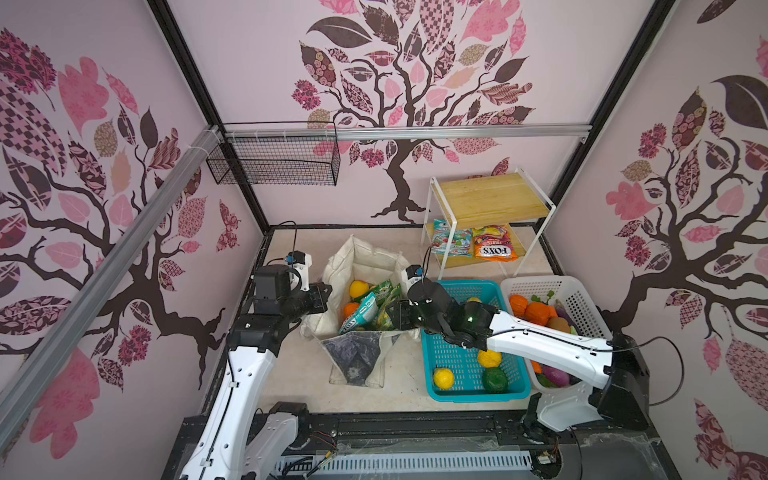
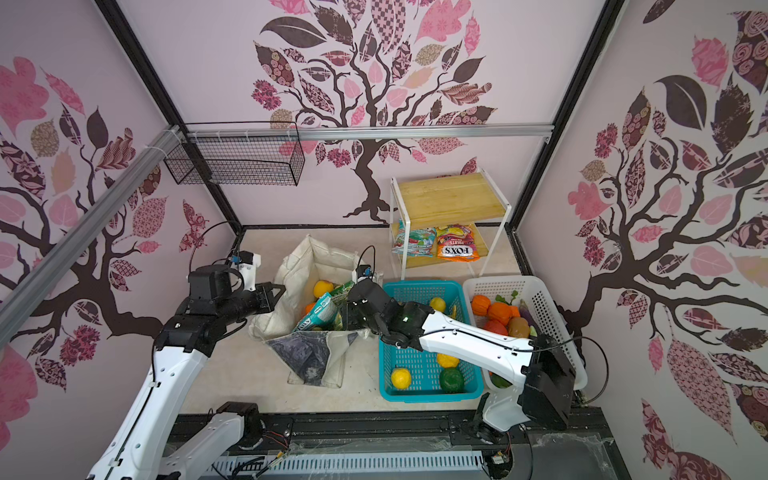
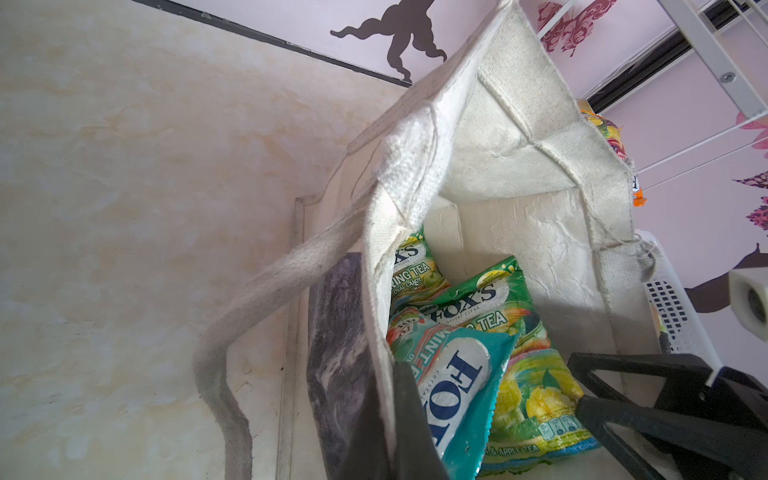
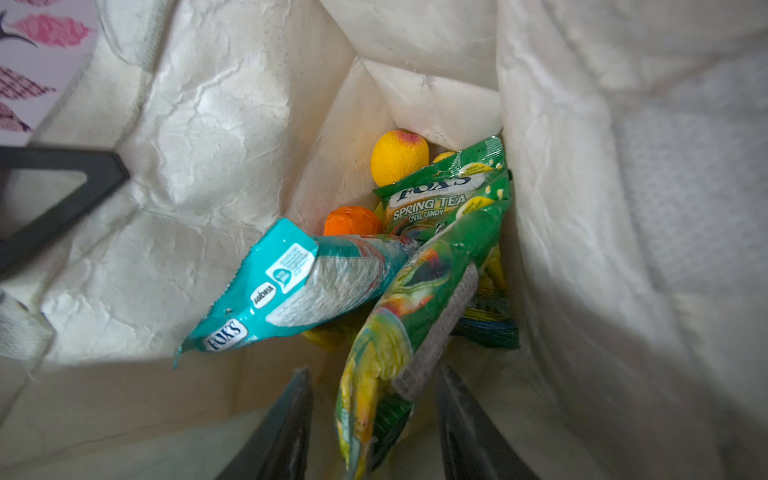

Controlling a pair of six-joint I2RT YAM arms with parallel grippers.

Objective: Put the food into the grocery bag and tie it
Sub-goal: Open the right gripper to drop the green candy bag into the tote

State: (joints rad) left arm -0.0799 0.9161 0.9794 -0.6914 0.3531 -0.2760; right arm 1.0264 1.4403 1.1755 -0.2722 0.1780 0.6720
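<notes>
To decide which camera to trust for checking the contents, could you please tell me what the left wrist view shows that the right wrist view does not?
Only the left wrist view shows the outside of the grocery bag with its dark painted panel, its handle and the tabletop. Only the right wrist view shows a yellow toy fruit and an orange piece deep inside. Both show the bag's cream lining, the teal packet, the Spring Tea packet and the right hand, open.
</notes>
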